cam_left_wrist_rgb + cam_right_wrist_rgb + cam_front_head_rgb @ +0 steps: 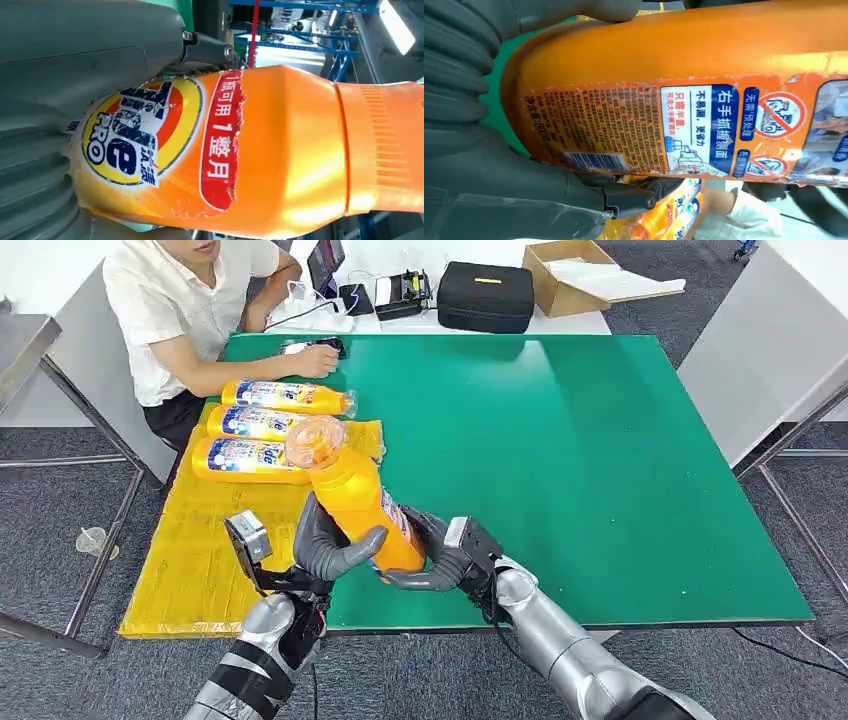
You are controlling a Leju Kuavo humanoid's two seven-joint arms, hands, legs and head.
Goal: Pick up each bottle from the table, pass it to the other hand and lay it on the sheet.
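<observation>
Mid-handoff w/ both robot hands, left (pixel 325 545) & right (pixel 440 558), clamped on the 4th bottle (pixel 358 498) held upright above the bench (pixel 600 460) edge, 3 bottles (pixel 262 424) already laid on the yellow sheet (pixel 200 550), imo nearly done.

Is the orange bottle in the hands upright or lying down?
Roughly upright: orange bottle is held off the table, cap up, between left hand and right hand.
</observation>
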